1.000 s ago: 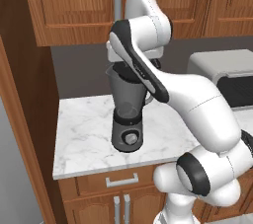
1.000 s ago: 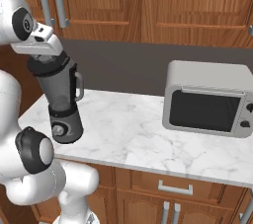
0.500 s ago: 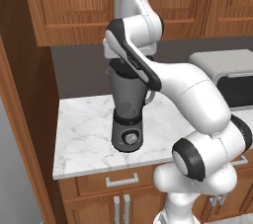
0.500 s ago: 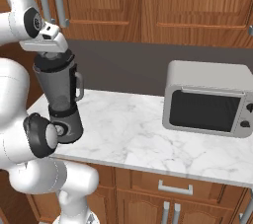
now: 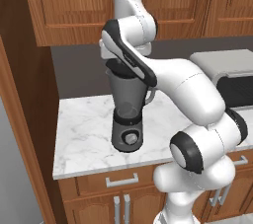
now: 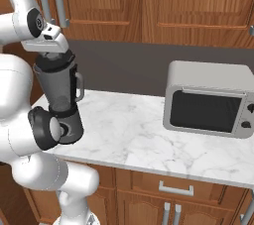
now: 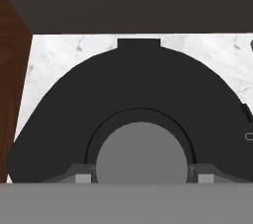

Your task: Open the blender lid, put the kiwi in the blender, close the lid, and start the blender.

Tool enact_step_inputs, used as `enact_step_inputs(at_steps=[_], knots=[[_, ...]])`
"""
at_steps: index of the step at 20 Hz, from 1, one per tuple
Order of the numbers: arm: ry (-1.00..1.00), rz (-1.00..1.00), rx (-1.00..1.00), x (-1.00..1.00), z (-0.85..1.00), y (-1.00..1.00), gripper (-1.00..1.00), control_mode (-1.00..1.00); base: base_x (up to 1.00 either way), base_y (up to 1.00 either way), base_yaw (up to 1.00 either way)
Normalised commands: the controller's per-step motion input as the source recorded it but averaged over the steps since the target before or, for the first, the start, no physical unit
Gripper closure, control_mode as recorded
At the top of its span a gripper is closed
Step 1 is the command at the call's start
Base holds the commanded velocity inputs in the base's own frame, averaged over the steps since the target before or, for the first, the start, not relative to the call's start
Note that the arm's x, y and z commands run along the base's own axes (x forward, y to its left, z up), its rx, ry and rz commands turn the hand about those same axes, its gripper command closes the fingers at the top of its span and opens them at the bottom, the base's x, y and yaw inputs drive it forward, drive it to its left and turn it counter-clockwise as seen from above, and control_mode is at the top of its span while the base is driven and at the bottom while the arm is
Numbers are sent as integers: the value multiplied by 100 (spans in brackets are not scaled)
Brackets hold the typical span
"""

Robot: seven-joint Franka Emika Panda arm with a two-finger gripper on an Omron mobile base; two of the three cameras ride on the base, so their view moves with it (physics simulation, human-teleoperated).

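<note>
Claw (image 7: 141, 177) straddles the blender lid (image 7: 123, 99) knob, fingers (image 7: 84, 174) spread, not clenched, centred to set it back onto the blender (image 5: 127, 119) near the counter (image 5: 84, 134) front edge

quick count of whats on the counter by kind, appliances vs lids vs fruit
appliances: 2, the blender and the toaster oven
lids: 1, the blender lid on the jar, gripper at its knob
fruit: 0 visible
total: 3
</note>
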Motion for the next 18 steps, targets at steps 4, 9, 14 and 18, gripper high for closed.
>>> enact_step_inputs(at_steps=[4, 9, 14, 18], knots=[[1, 0, 0, 0, -8, 0, 100, -100, 0, 0, 0], [7, 0, 0, -10, -2, 0, 100, -100, 0, 0, 0], [13, 0, 0, -18, 9, 0, 100, -100, 0, 0, 0], [10, 0, 0, -4, 30, 0, 100, -100, 0, 0, 0]])
